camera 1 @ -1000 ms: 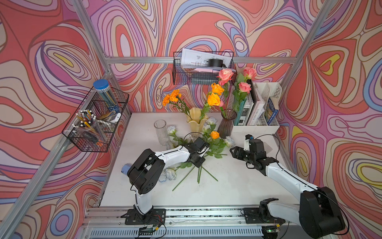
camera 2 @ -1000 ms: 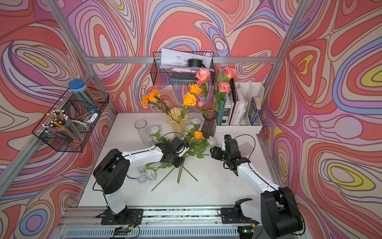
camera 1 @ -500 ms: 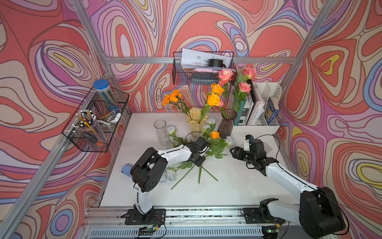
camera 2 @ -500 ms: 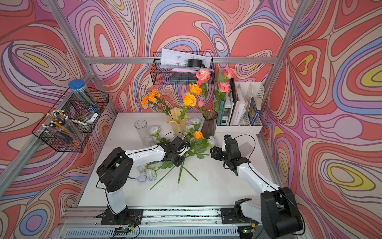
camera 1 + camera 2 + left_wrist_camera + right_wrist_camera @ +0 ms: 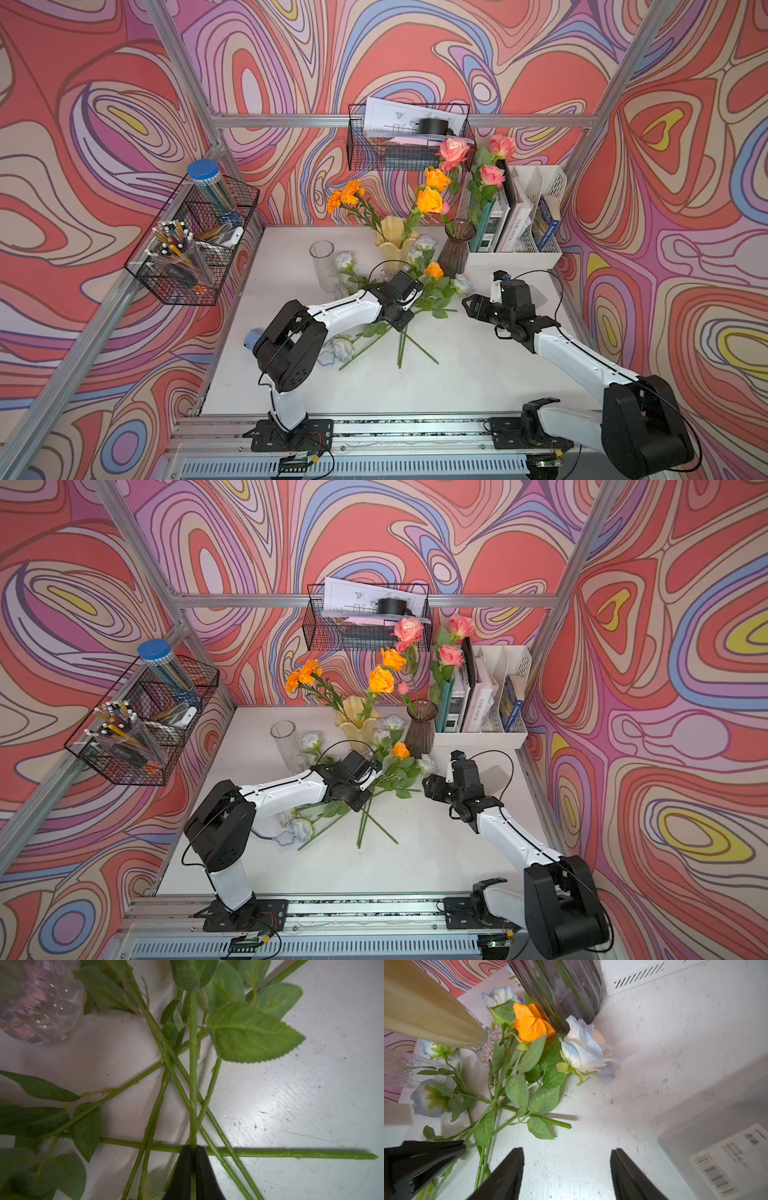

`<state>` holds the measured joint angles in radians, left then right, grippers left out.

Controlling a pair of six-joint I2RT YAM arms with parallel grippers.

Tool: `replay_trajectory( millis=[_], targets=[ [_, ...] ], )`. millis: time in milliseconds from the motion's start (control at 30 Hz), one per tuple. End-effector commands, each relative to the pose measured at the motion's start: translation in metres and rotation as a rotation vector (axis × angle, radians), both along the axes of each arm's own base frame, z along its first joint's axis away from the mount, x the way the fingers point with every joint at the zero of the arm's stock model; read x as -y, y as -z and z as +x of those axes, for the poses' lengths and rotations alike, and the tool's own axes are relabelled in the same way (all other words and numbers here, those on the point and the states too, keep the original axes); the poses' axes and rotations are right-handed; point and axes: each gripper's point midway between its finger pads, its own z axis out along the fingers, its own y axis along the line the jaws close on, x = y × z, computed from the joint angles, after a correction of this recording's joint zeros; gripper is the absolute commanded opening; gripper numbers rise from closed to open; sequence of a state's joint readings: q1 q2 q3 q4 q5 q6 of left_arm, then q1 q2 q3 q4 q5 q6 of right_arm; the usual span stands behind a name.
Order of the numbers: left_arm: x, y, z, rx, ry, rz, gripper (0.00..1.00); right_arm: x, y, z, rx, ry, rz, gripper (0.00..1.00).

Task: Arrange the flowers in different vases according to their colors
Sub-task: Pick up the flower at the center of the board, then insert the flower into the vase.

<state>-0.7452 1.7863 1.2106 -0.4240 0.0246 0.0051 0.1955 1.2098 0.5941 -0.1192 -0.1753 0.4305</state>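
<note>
tabletop (image 5: 478, 374) white and scuffed. left arm (image 5: 345, 309) stretched low over loose flowers (image 5: 432, 293), left jaws closed on one green stem (image 5: 193, 1064) among crossed stems. right arm (image 5: 569, 353) just right of the pile, right jaws open, gripping nothing. toward the back: clear vase (image 5: 326, 266) beside the pile, yellow vase (image 5: 392, 245) with orange blooms (image 5: 430, 199), purple vase (image 5: 455, 253) with pink roses (image 5: 453, 149). lying flat: white roses (image 5: 587, 1049) and one orange rose (image 5: 529, 1024), against the purple vase's base.
</note>
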Motion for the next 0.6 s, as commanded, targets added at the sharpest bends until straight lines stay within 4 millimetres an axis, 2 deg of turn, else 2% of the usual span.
replay_trajectory(
  millis=[0,200,367,467,567],
  targets=[
    [0.014,-0.041,0.0,0.067,0.052,-0.095,0.02,0.004,-0.006,0.002,0.028,0.01,-0.008,0.67],
    [0.029,-0.09,-0.007,0.125,0.126,-0.225,0.02,0.005,-0.005,0.002,0.029,0.013,-0.004,0.67],
    [0.048,-0.139,-0.022,0.168,0.25,-0.374,0.02,0.004,-0.003,0.001,0.023,0.012,-0.001,0.67],
    [0.055,-0.18,-0.031,0.243,0.321,-0.48,0.02,0.005,-0.003,0.0,0.023,0.014,-0.003,0.67],
    [0.06,-0.239,-0.033,0.378,0.367,-0.588,0.02,0.005,-0.002,0.001,0.021,0.012,-0.008,0.67]
  ],
)
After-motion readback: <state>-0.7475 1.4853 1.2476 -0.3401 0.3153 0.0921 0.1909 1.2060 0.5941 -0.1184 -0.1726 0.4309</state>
